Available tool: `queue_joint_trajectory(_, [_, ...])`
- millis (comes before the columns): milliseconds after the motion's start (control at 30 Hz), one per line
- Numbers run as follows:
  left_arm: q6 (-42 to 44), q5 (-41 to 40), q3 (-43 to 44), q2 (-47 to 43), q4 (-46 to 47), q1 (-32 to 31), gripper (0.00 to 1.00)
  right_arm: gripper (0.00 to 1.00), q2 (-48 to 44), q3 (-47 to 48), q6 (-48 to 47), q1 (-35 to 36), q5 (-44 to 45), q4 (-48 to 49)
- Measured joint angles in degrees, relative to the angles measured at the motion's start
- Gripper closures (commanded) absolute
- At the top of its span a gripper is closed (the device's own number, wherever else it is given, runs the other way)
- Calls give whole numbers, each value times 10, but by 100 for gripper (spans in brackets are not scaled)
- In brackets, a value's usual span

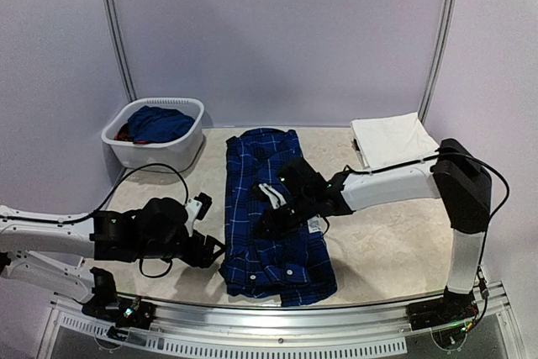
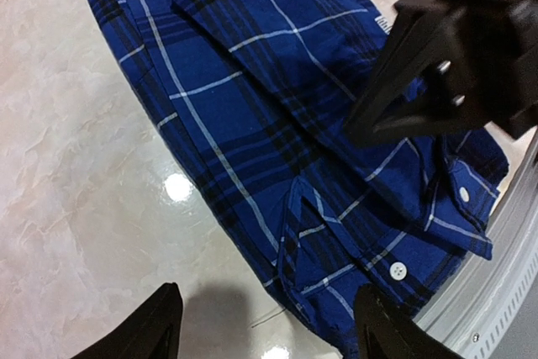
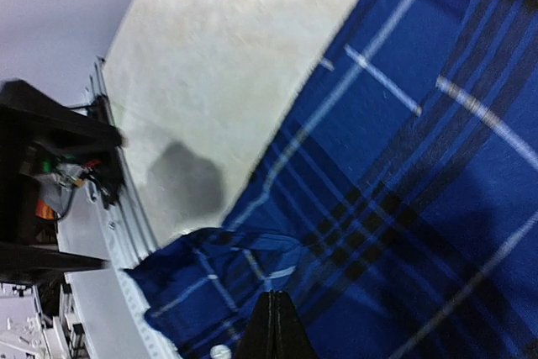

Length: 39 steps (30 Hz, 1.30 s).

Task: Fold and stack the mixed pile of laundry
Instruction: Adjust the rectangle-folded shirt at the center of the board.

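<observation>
The navy plaid shirt (image 1: 267, 208) lies flat in the middle of the table as a long folded strip, its buttoned hem toward the front edge. It fills much of the left wrist view (image 2: 252, 98) and the right wrist view (image 3: 403, 174). My left gripper (image 1: 210, 250) is open and empty at the shirt's left front edge, and the hem corner (image 2: 336, 266) lies between its fingers (image 2: 155, 329). My right gripper (image 1: 262, 226) is shut, its fingertips (image 3: 274, 325) together just above the shirt with no cloth between them. A solid blue piece (image 1: 160, 122) and a bit of red (image 1: 123, 134) lie in the basket.
The oval white basket (image 1: 181, 153) stands at the back left. A folded white cloth (image 1: 388, 139) lies at the back right. The metal table rail (image 1: 277, 313) runs along the front edge, close to the shirt's hem. My right gripper's black body (image 2: 445, 65) hangs over the shirt.
</observation>
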Motion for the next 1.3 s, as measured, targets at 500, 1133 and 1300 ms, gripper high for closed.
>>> queue_joint_trajectory(500, [19,6,0,16,16,0,32,95,85,-10,-9,-15,-42,42])
queue_joint_trajectory(1133, [-13,79,3,87,11,-26,31,32,-202,-88,-7,-14,129,-123])
queue_joint_trajectory(1300, [-33,108,2,104,12,-31,33,26,-283,-221,26,-14,180,-153])
